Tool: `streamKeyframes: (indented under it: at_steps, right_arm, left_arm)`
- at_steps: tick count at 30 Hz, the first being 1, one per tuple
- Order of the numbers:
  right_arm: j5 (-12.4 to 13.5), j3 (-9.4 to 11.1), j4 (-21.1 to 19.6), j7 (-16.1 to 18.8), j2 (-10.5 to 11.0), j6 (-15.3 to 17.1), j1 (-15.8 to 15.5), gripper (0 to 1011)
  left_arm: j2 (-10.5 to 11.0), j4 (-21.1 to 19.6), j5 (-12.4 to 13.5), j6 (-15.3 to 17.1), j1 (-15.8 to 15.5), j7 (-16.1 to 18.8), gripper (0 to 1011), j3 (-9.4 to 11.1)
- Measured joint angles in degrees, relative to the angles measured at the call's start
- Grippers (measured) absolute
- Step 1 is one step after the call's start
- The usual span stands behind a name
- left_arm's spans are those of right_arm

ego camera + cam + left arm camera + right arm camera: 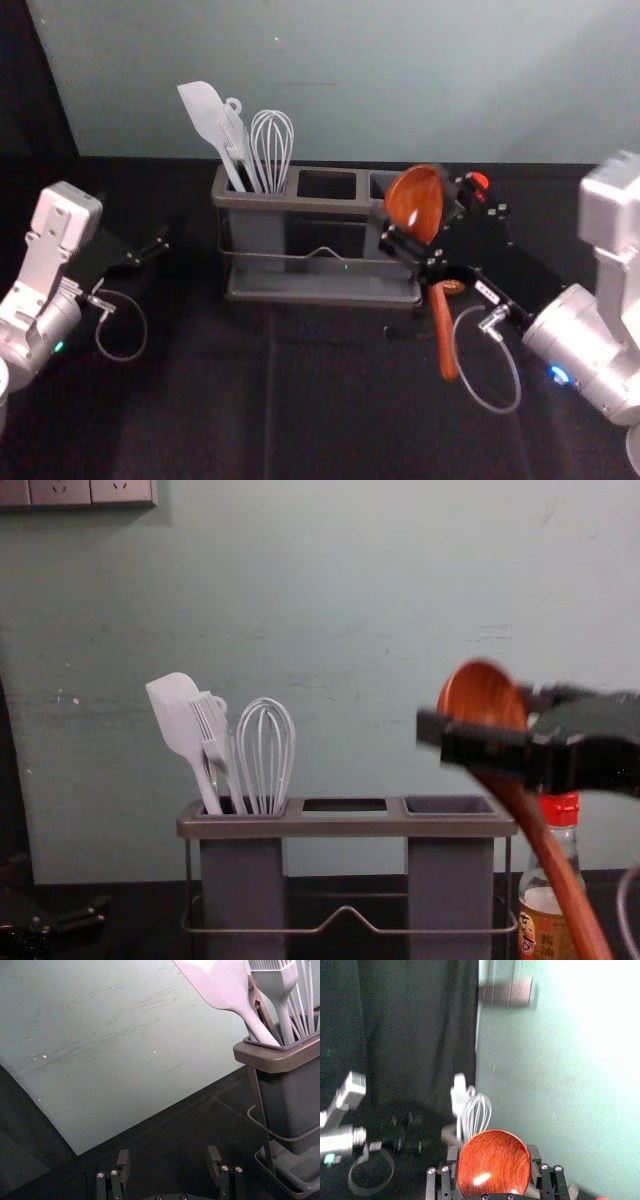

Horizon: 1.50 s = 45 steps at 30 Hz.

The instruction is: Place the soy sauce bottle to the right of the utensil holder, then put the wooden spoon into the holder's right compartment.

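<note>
Spoon (pixel 416 192) in R gripper (pixel 421 212) nr holder's (pixel 330 206) R edge; L gripper (pixel 160 246) leftward.

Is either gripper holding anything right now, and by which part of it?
Right gripper has the reddish-brown, round-bowled wooden spoon by its bowl, jaws on either side, handle slanting down. Left gripper: nothing held, jaws open.

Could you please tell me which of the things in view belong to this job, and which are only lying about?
For the job:
Wooden spoon, held by the right gripper near the holder's right end
Soy sauce bottle, right of the holder
Utensil holder

Not for the job:
Spatula, brush and whisk, in the left compartment
Left gripper, idle left of the holder
</note>
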Motion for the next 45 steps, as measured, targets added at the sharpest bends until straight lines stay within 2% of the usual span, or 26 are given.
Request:
streamKeyframes:
  at_steps: [1, 2, 4, 5, 9, 10, 17, 24, 30, 33, 45]
  right_arm:
    - [0.11, 0.1, 0.42, -0.15, -0.3, -2.26, -0.25, 840]
    - [0.12, 0.3, 1.27, -0.47, -0.96, -6.49, -0.73, 841]
    - [0.09, 0.46, 2.0, -0.77, -1.67, -10.59, -1.09, 840]
    - [0.06, 0.65, 2.69, -0.86, -2.37, -14.06, -1.37, 840]
    - [-0.05, 1.13, 3.97, -1.07, -3.95, -19.85, -1.55, 840]
    - [-0.12, 1.23, 4.15, -1.16, -4.2, -20.39, -1.49, 840]
    - [-0.72, 1.47, 6.22, -1.1, -5.59, -21.19, 0.96, 840]
    - [-0.4, 0.95, 9.03, -0.21, -6.29, -18.83, 5.33, 840]
    - [-1.43, -0.23, 12.87, 0.01, -7.11, -17.04, 10.94, 840]
    - [-1.73, -0.55, 14.31, 0.01, -7.51, -16.69, 12.76, 840]
    - [-2.01, -1.38, 22.98, -0.02, -10.06, -17.41, 21.72, 840]
  left_arm:
    - [0.0, 0.0, 0.0, 0.0, 0.0, 0.0, 1005, 0.0]
    - [0.0, 0.0, 0.0, 0.0, 0.0, 0.0, 1005, 0.0]
    - [0.0, 0.0, 0.0, 0.0, 0.0, 0.0, 1005, 0.0]
    - [0.0, 0.0, 0.0, 0.0, 0.0, 0.0, 1005, 0.0]
    - [0.0, 0.0, 0.0, 0.0, 0.0, 0.0, 1005, 0.0]
    - [0.0, 0.0, 0.0, 0.0, 0.0, 0.0, 1005, 0.0]
    - [0.0, 0.0, 0.0, 0.0, 0.0, 0.0, 1005, 0.0]
    - [0.0, 0.0, 0.0, 0.0, 0.0, 0.0, 1005, 0.0]
    - [0.0, 0.0, 0.0, 0.0, 0.0, 0.0, 1005, 0.0]
    - [0.0, 0.0, 0.0, 0.0, 0.0, 0.0, 1005, 0.0]
    - [0.0, 0.0, 0.0, 0.0, 0.0, 0.0, 1005, 0.0]
